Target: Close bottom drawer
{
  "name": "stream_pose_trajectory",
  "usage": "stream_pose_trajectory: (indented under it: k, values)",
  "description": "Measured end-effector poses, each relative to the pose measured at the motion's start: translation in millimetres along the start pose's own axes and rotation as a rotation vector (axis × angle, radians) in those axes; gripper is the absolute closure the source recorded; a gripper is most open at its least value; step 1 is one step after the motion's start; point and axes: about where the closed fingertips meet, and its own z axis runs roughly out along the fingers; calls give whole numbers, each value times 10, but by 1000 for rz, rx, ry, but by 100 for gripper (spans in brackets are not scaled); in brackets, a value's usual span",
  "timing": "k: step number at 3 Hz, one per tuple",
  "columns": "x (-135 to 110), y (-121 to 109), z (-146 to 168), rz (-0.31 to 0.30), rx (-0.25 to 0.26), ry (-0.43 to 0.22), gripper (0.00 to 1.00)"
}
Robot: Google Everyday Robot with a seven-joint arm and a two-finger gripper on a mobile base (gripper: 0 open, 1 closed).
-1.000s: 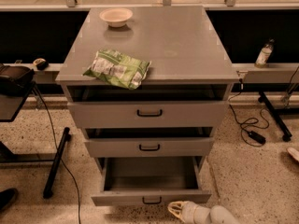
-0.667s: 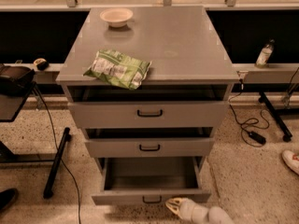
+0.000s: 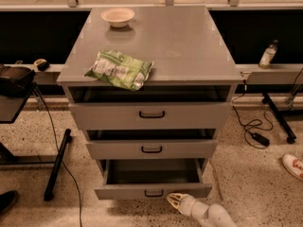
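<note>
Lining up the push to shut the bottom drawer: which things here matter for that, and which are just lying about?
For the job:
bottom drawer, pulled open
gripper, low in front of the drawer's front panel, right of centre

Lying about:
green snack bag and bowl on the cabinet top
bottle and white shoe off to the right

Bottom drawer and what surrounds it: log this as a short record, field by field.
bottom drawer: pulled out, nothing visible inside, not yet closed
gripper: low near the floor, just in front of the drawer's front panel, right of its handle
middle drawer: dark gap above its front
top drawer: dark gap above its front
cabinet top: carries a green snack bag at front left and a bowl at back left
</note>
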Motion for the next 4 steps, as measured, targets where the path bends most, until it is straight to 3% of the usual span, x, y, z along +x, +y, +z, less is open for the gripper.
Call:
stream_pose_trajectory:
  k: [1,3,4]
  values:
    - [-21,-174,183,-8,29,-16,100]
    - [-233,-780,872,-38,22,-51,100]
    - [-256,-787,923,-37,18,-57,100]
